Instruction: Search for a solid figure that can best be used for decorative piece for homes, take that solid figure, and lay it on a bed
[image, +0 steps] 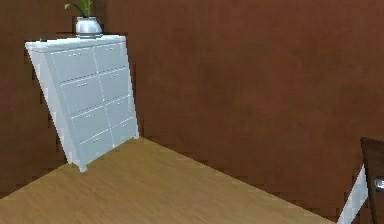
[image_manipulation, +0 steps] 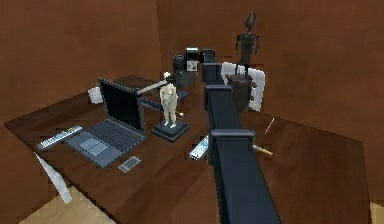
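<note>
On the surface (image_manipulation: 320, 160) stood the pale statue (image_manipulation: 171, 98), upright beside the laptop (image_manipulation: 110, 118): probably light, rigid, chip-prone, best taken round the torso. Nearby hung the claw (image_manipulation: 212, 78), and whether it held anything couldn't be told.

2 statues (image_manipulation: 171, 103) (image_manipulation: 246, 50), 1 laptop (image_manipulation: 112, 118), 1 drsr (image: 95, 90)

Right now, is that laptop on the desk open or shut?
Open: the laptop has its dark screen raised behind the keyboard, which lies flat on the desk.
</note>
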